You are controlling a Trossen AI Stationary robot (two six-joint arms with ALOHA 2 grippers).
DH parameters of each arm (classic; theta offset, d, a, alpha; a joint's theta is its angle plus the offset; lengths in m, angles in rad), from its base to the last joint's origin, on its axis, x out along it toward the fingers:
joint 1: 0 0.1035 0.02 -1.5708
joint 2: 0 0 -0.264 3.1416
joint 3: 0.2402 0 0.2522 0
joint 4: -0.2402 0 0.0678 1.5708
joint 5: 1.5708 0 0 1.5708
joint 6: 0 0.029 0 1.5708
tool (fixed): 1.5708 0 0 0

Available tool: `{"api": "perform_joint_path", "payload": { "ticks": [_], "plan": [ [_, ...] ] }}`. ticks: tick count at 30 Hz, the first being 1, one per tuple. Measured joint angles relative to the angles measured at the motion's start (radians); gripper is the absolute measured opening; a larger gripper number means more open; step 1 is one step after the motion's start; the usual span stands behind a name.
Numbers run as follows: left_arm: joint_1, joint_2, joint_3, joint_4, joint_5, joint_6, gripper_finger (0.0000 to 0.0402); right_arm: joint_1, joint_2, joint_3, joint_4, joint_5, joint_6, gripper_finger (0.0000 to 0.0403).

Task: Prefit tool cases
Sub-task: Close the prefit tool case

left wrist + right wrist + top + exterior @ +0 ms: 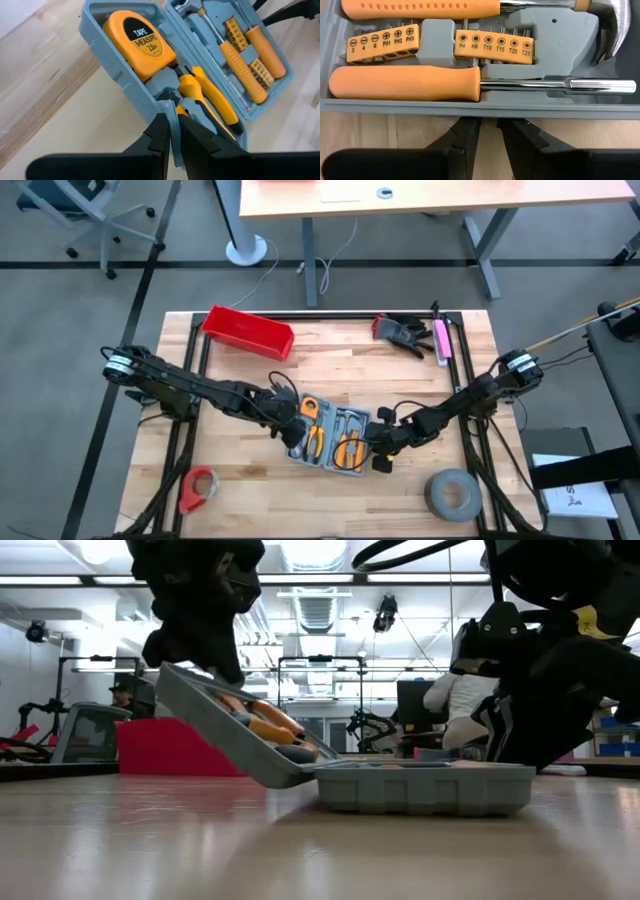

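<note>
The tool case (330, 438) sits open near the middle of the wooden table (330, 350), towards the front edge; grey-blue plastic shell, hinged, w/ moulded recesses holding orange-handled tools. In the low view one half lies flat on the table while the other half (215, 730) is tilted up at an angle, tools inside.

Left gripper (172, 145) is pinched tight on the rim of the raised half, fingers (155, 140) basically closed w/ just the plastic edge between them. That half holds an orange tape measure (140, 42) and pliers (207, 97) w/ orange/black grips; the measure's label reads "TAPE MEASURE", w/ smaller print under it that looks like "2.0".

Right gripper (487, 135) is at the outer edge of the flat half, fingers a small way apart, not gripping anything afaict; wall of the case is just in front of them. That half has a screwdriver (470, 82), a hammer (607, 30), plus two orange bit holders; one (382, 45) reads 3, 4, 6, PH1, PH2, PH3; the other (492, 46) reads H4, H6, T10, T15, T20, T25.
</note>
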Motion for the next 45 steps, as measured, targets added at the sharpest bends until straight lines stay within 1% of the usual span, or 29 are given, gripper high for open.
{"api": "perform_joint_path", "payload": {
  "ticks": [8,19,28,31,34,40,45],
  "plan": [
    [0.0,0.0,0.037,0.006,0.0,0.012,0.003,0.0,0.0,0.0,0.012,0.0,0.0,0.0062],
    [0.0,0.0,0.056,0.032,0.001,0.018,0.003,0.0,0.0,0.0,0.031,0.001,-0.001,0.0072],
    [-0.001,0.024,0.058,0.058,0.017,0.019,0.003,-0.003,0.006,0.0,0.035,-0.001,-0.008,0.0057],
    [-0.001,0.029,0.058,0.066,0.021,0.019,0.003,-0.004,0.006,0.0,0.035,-0.003,-0.009,0.006],
    [-0.001,0.03,0.058,0.108,0.027,0.027,0.003,-0.005,0.006,0.0,0.037,-0.003,-0.013,0.0066],
    [-0.002,0.064,0.123,0.085,0.037,0.064,0.003,-0.011,0.006,0.0,0.056,0.0,-0.017,0.0064],
    [-0.004,0.139,0.209,0.057,0.038,0.115,0.003,-0.012,0.006,0.0,0.063,0.004,-0.019,0.0056]
  ]
}}
